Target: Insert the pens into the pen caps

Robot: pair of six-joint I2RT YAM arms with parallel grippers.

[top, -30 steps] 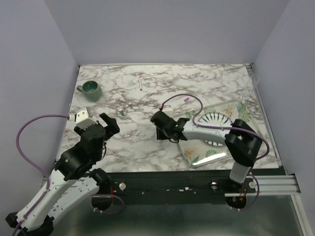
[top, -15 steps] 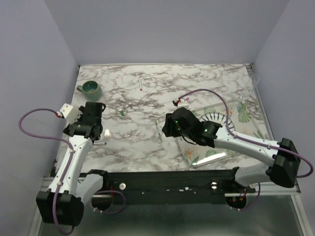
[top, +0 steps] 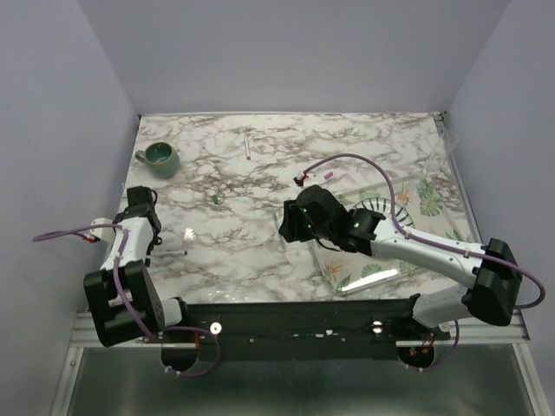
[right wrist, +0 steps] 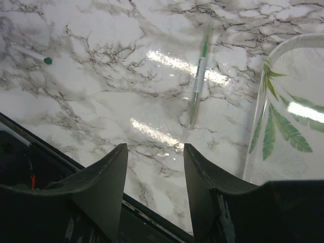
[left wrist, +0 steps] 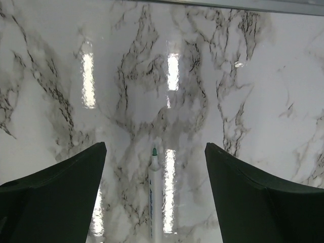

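My left gripper (top: 148,246) (left wrist: 155,147) is open at the table's near left. A white pen (left wrist: 153,197) with a green tip lies on the marble between its fingers, untouched, and also shows in the top view (top: 172,253). My right gripper (top: 290,222) (right wrist: 155,148) is open and empty above the table's middle. A slim pen with a green end (right wrist: 199,81) lies ahead of it beside the tray. A pen with a red end (top: 248,146) lies at the back. A green cap (top: 214,198) and a pink cap (top: 329,174) lie loose on the marble.
A green mug (top: 159,156) stands at the back left. A clear leaf-print tray (top: 381,264) (right wrist: 267,96) sits at the right under my right arm. The black front rail (right wrist: 61,167) runs along the table's near edge. A white stick with a green tip (right wrist: 31,53) lies farther off.
My left arm folded back to the near left edge and its gripper now hangs over the green-tipped pen. My right arm raised its gripper almost straight up. Pens and caps did not move.
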